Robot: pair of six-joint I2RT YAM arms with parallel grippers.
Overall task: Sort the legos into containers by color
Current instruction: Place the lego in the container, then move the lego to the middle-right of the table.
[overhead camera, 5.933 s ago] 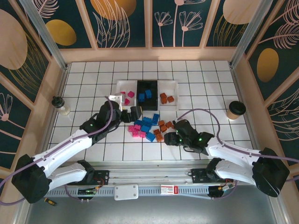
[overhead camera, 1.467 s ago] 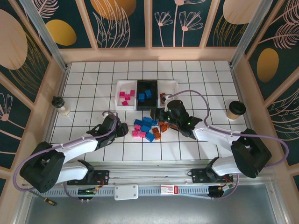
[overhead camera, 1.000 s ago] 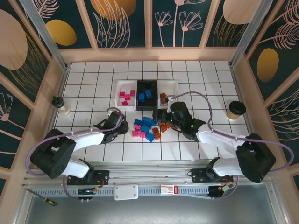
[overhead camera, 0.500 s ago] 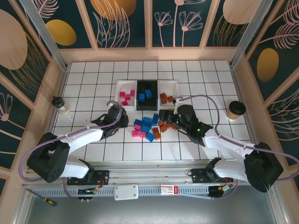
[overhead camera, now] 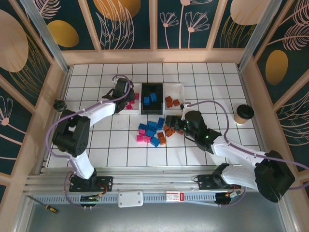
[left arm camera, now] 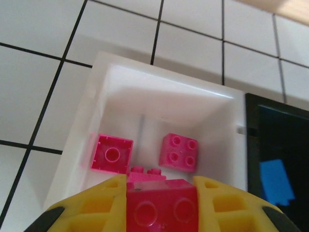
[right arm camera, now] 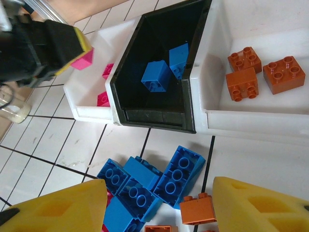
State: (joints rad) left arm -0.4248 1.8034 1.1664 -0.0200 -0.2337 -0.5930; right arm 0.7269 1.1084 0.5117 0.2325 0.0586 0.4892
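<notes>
We see a coffee cup (overhead camera: 244, 114) well aside. Our left claw (left arm camera: 161, 191) clamps a pink brick (right arm camera: 83, 59) over the white tray (left arm camera: 159, 96) of pinks. Our right claw (right arm camera: 157, 203) gapes above the loose pile (overhead camera: 152, 133). The black tray (right arm camera: 159, 118) holds blue bricks (right arm camera: 155, 76).

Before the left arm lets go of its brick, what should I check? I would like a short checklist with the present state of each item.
1. Left gripper is shut on the pink brick: ok.
2. The brick is over the left white tray, not the black tray: ok.
3. The bricks lying in that tray are pink: ok.
4. Drop height above the tray floor: cannot tell.
5. Right gripper is open above the loose pile, apart from the left arm: ok.
</notes>
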